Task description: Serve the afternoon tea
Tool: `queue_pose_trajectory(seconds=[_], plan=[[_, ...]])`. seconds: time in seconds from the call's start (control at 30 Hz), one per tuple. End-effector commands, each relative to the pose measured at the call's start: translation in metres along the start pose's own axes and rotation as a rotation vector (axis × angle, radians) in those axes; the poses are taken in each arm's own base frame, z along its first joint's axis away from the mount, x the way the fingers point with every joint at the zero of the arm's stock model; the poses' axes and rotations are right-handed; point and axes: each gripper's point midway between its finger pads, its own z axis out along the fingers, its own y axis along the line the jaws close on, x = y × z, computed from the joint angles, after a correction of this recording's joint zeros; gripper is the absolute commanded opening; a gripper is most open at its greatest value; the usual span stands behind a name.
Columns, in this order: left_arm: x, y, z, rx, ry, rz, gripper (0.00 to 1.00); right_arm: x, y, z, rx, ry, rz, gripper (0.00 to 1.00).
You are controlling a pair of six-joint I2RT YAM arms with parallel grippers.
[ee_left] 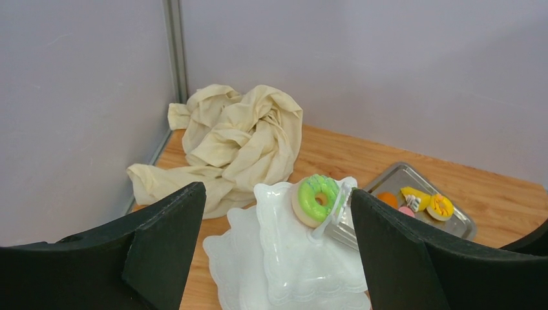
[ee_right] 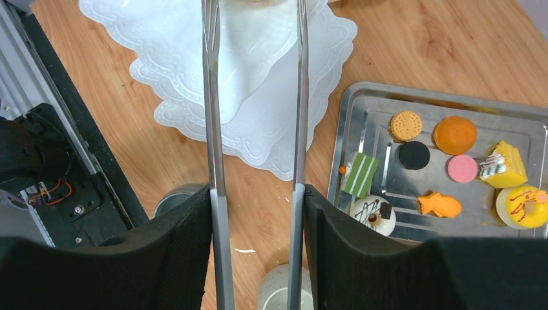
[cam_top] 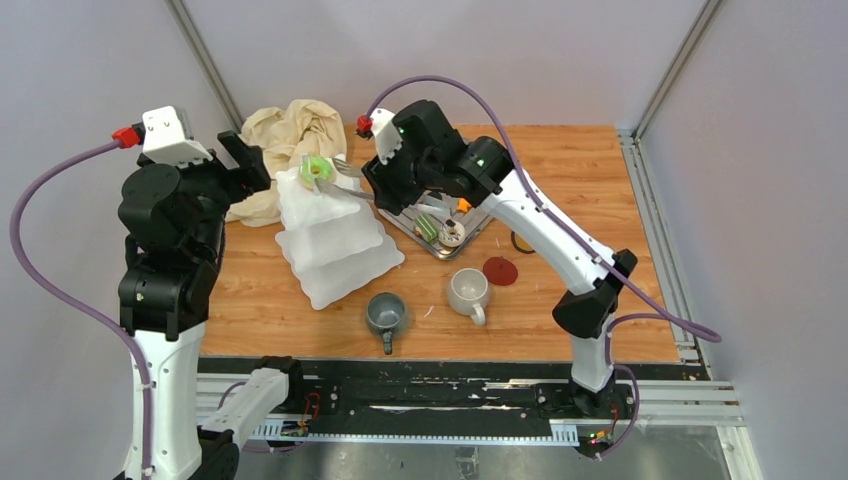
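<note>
The white three-tier stand [cam_top: 335, 245] stands left of centre. A green ring doughnut [cam_top: 318, 168] lies tilted on its top tier [ee_left: 291, 258], also in the left wrist view [ee_left: 315, 199]. My right gripper [cam_top: 385, 185] is half open around steel tongs [ee_right: 211, 129], whose tips [ee_left: 339, 219] touch the doughnut; whether they pinch it is unclear. My left gripper [cam_top: 245, 160] is open and empty, behind and left of the stand. Orange [ee_right: 454, 134], pink [ee_right: 461, 168] and yellow [ee_right: 522, 205] pastries lie on the steel tray [ee_right: 375, 110]. The grey mug [cam_top: 386, 315] and white mug [cam_top: 467, 290] stand in front.
A crumpled beige cloth [cam_top: 285, 135] lies at the back left corner, just behind the stand. A red disc [cam_top: 499, 270] lies right of the white mug. The tray also holds a biscuit [ee_right: 406, 125], a black disc [ee_right: 413, 155] and several other pastries.
</note>
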Motion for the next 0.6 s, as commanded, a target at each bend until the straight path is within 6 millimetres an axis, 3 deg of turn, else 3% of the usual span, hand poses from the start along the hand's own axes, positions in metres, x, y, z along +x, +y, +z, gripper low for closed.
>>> queue_pose_trajectory(seconds=[0.0, 0.17, 0.3, 0.47, 0.57], plan=[[-0.005, -0.004, 0.003, 0.017, -0.026, -0.014, 0.88, -0.026, 0.012, -0.043, 0.001, -0.104, -0.038, 0.5], [-0.004, -0.005, 0.004, 0.021, -0.021, -0.014, 0.87, -0.024, 0.007, -0.059, 0.041, -0.117, -0.041, 0.51], [-0.004, -0.003, 0.003, 0.014, -0.02, -0.006, 0.87, -0.019, -0.007, -0.09, 0.136, -0.152, -0.048, 0.5], [-0.004, -0.007, 0.001, 0.03, -0.008, 0.0, 0.87, 0.006, -0.041, -0.129, 0.255, -0.191, 0.023, 0.49], [-0.008, -0.013, 0.0, 0.061, -0.009, -0.012, 0.87, 0.031, -0.065, -0.147, 0.315, -0.198, 0.104, 0.47]])
